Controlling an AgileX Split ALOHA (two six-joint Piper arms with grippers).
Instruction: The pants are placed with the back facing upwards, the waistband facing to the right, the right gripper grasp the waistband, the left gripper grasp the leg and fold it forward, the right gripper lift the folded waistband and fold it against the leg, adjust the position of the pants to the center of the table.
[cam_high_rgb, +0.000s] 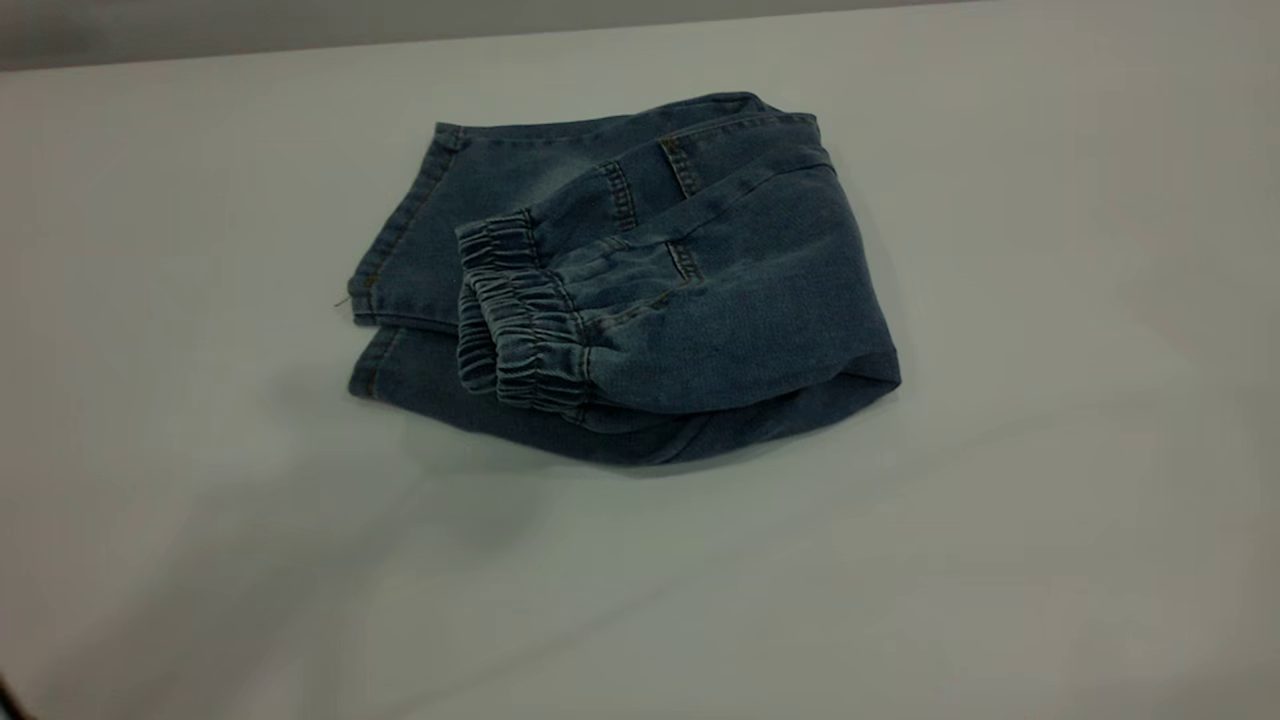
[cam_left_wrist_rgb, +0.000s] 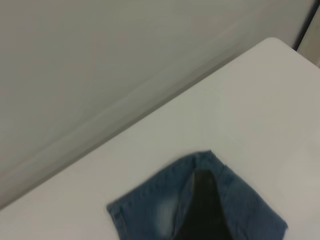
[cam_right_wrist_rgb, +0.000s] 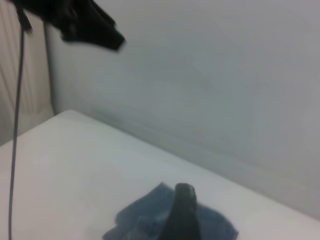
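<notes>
The pants (cam_high_rgb: 720, 300) lie folded in a compact blue denim bundle a little above the middle of the table (cam_high_rgb: 1000, 520). The gathered waistband (cam_high_rgb: 520, 320) is turned over onto the leg (cam_high_rgb: 470, 190), whose hems point left. Neither gripper shows in the exterior view. In the left wrist view the left gripper (cam_left_wrist_rgb: 202, 200) is a dark blurred shape above the pants (cam_left_wrist_rgb: 150, 210). In the right wrist view the right gripper (cam_right_wrist_rgb: 184, 205) shows as a dark shape above the pants (cam_right_wrist_rgb: 140, 220), apart from the cloth.
White tabletop surrounds the pants on all sides. The table's far edge (cam_high_rgb: 400, 45) meets a grey wall. In the right wrist view the other arm's black gripper (cam_right_wrist_rgb: 85, 22) hangs high, with a thin cable (cam_right_wrist_rgb: 17, 125) trailing down.
</notes>
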